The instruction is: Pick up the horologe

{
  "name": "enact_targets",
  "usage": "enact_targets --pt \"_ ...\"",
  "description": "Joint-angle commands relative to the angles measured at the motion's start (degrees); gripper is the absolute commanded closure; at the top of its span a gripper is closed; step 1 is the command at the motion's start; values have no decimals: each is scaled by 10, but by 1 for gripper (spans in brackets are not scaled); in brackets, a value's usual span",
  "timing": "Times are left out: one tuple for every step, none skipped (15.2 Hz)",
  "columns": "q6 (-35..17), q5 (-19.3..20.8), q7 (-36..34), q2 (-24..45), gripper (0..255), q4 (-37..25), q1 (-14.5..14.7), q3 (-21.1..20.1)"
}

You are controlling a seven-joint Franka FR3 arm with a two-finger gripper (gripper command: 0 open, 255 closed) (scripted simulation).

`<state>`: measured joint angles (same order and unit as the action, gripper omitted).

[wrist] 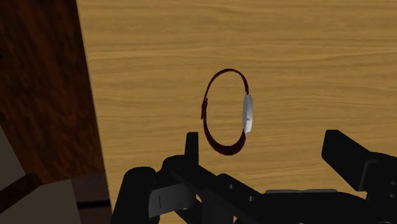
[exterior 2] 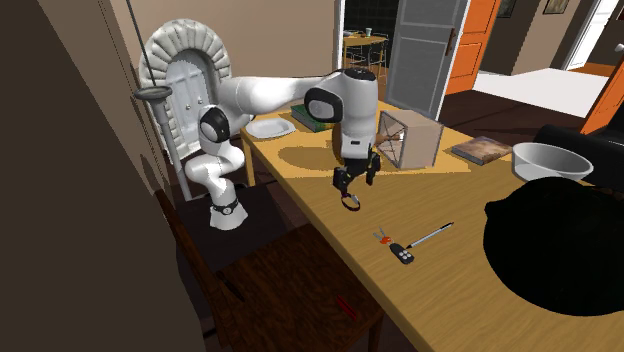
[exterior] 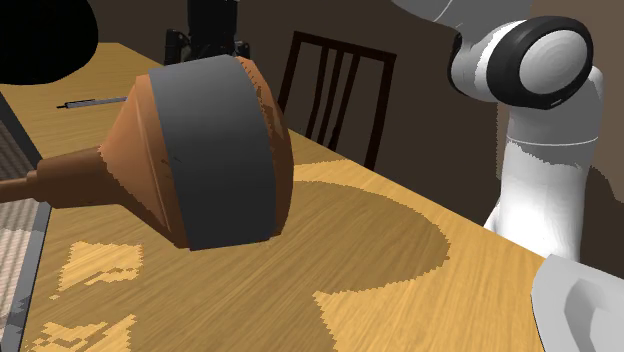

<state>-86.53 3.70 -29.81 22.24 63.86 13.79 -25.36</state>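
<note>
From where I stand the horologe is a small wristwatch with a dark red strap buckled into an oval loop and a slim white face. It rests on the light wooden table, close to the table's edge. In the second exterior view the wristwatch lies almost straight below the all-black claw, near it but not touching.

The claw has its two fingers spread wide, with nothing between them. Along the hand's own line of sight the watch is not centred in that gap. It lies just ahead of the finger nearer the table's edge, while the other finger is well off to the far side.

The loop seems to rest on the edge of its strap, so I look down through the ring. Its long axis runs away from the claw, roughly square to the line joining the fingertips. The face shows edge-on as a thin sliver on the side of the loop towards the farther finger, and it points sideways along the table, not up.

As I judge it, the claw needs to slide towards the table's edge to bracket the loop. It can then come down and close across the narrow width, strap on one side and face on the other.
</note>
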Motion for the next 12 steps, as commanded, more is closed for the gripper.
enact_targets --pt "-22 -4 2 -9 0 31 -5 0" --pt "-37 -6 4 -15 0 51 -9 0" --pt "-37 -6 4 -15 0 51 -9 0" --pt "-37 -6 4 -15 0 52 -9 0" --pt "-38 -7 4 -15 255 53 -9 0" --pt "-37 -6 4 -15 255 52 -9 0" --pt "-37 -7 4 -15 255 52 -9 0" --pt "-37 -7 4 -15 255 52 -9 0" --pt "-37 -7 4 -15 255 52 -9 0" --pt "-37 -7 4 -15 255 52 -9 0" --pt "-37 -7 4 -15 255 52 -9 0" --pt "-37 -7 4 -15 255 52 -9 0"
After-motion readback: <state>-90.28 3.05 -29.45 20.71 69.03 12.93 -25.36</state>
